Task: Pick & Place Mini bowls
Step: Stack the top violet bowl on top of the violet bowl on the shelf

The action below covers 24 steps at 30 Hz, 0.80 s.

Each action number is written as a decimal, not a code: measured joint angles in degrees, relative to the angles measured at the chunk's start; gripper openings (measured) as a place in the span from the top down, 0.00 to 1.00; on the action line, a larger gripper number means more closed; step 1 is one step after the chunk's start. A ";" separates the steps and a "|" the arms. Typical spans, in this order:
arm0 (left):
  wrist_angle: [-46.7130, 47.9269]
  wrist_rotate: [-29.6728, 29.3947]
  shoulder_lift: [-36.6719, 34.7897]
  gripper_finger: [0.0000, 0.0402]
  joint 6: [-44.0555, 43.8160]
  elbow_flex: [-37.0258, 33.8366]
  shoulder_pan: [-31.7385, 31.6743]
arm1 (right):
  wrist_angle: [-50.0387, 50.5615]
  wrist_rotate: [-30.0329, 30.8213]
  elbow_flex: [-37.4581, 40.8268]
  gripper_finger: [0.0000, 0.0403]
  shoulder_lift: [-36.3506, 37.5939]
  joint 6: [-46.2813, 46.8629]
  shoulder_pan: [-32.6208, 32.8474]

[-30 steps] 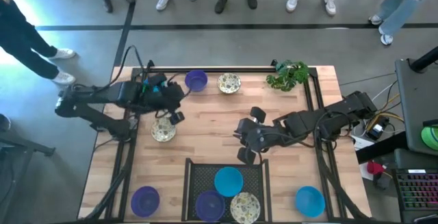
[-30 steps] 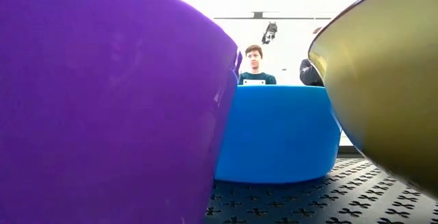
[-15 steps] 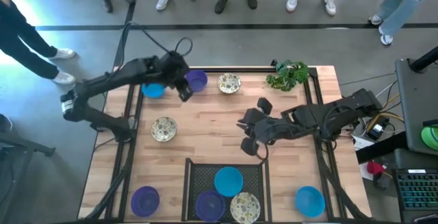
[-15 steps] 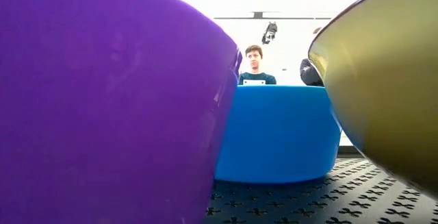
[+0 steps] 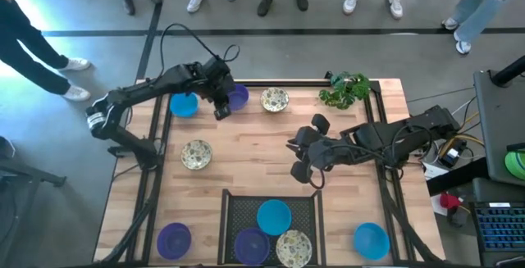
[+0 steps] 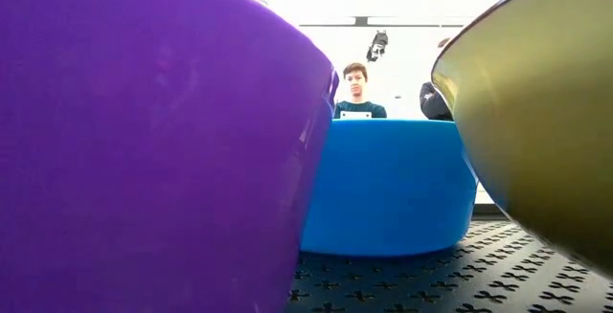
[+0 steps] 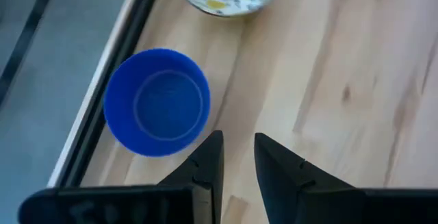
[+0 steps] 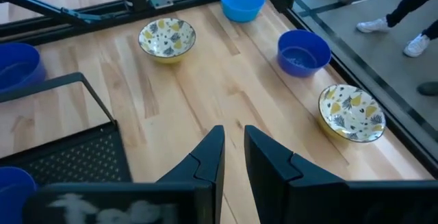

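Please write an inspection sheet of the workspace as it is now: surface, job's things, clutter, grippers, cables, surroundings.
Surface: wooden table, bare in the middle.
Job's things: three mini bowls in the black mesh tray; six more mini bowls on the table, among them a blue bowl and a purple bowl at the far edge.
Clutter: green plant.
Grippers: left gripper between those two bowls, empty; right gripper mid-table, empty.
Cables: black cable looping over the left arm.
Surroundings: people's feet beyond the table.

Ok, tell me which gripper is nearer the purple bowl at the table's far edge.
Left. The left gripper is right beside that purple bowl, on its left side. The right gripper sits mid-table, well off toward the tray.
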<state>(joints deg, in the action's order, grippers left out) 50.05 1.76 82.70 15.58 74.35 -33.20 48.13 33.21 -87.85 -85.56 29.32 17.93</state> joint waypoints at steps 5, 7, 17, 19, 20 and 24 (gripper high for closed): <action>-0.41 0.77 -0.50 0.81 14.10 -4.88 -0.55 | 1.42 0.00 0.09 0.87 0.00 0.02 0.02; -1.51 0.72 -0.50 0.81 16.36 -6.93 -0.53 | 1.62 0.00 0.11 0.87 0.00 0.00 0.02; -8.38 -8.66 -0.63 0.81 23.22 -14.62 -0.69 | 1.84 -0.01 0.11 0.87 0.07 -1.50 0.04; -11.08 -9.20 -0.63 0.81 23.95 -15.73 -0.71 | 1.85 -0.02 0.11 0.87 0.09 -2.11 0.04; -12.19 -9.33 -0.63 0.81 24.40 -16.09 -0.79 | 1.84 -0.02 0.11 0.87 0.09 -2.28 0.04; -16.29 -9.35 -0.44 0.81 25.20 -17.00 -1.14 | 1.84 -0.02 0.11 0.87 0.09 -2.34 0.04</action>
<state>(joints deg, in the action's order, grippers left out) 33.76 -7.60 82.25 40.78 57.35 -34.34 49.97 33.19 -87.74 -85.47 26.98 17.98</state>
